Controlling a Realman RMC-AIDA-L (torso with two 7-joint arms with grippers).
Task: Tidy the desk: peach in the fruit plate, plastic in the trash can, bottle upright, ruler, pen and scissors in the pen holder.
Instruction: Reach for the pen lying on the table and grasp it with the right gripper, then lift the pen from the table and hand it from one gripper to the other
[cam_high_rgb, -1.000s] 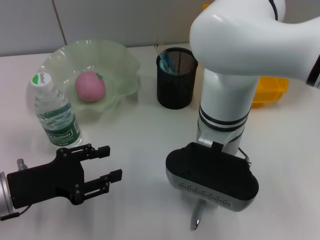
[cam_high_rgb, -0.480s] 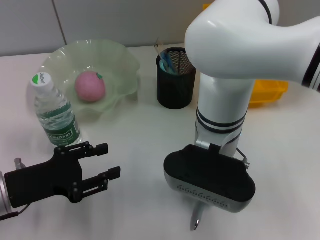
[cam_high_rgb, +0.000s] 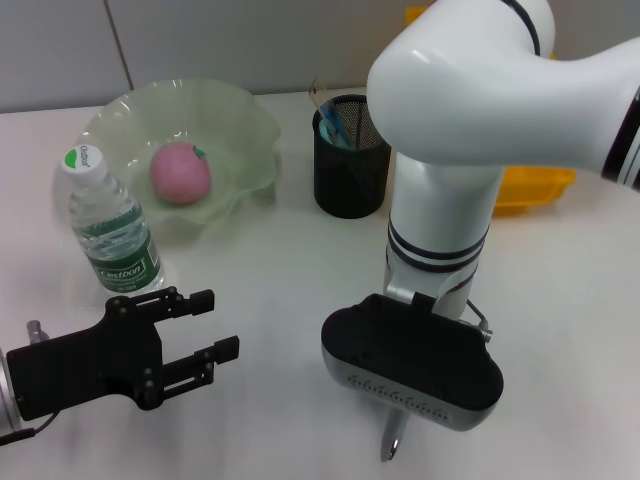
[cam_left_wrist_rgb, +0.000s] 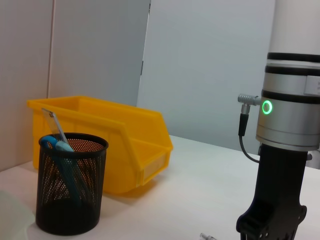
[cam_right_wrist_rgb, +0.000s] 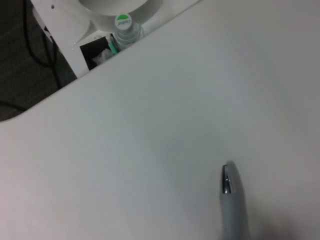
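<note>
White table (cam_high_rgb: 290, 270) everywhere, and the right gripper (cam_high_rgb: 412, 362) is hanging low over its near edge, wrist pointing straight down. Its body is hiding the fingers, so I cannot tell whether they are apart or together. A silver-grey pen (cam_high_rgb: 392, 438) is poking out from under it toward the near edge, and in the right wrist view the pen (cam_right_wrist_rgb: 231, 197) is lying on bare tabletop with open white surface all around its tip.

Over at the near left corner, the left gripper (cam_high_rgb: 210, 345) is hovering with its black fingers apart, nothing between them, pointing across the table toward the right arm. There is a clear strip of table between the two grippers.

The water bottle (cam_high_rgb: 108, 228) is standing upright near the left edge, just behind the left gripper. Behind it, toward the far left corner, the pale green fruit plate (cam_high_rgb: 247, 120) is holding the pink peach (cam_high_rgb: 180, 172). The black mesh pen holder (cam_high_rgb: 350, 160) is sitting near the far edge, just beside the plate, with a blue-handled item and a clear ruler sticking up inside; the left wrist view is showing the holder (cam_left_wrist_rgb: 70, 192) close to the yellow bin (cam_left_wrist_rgb: 122, 137), which is standing at the far right.
</note>
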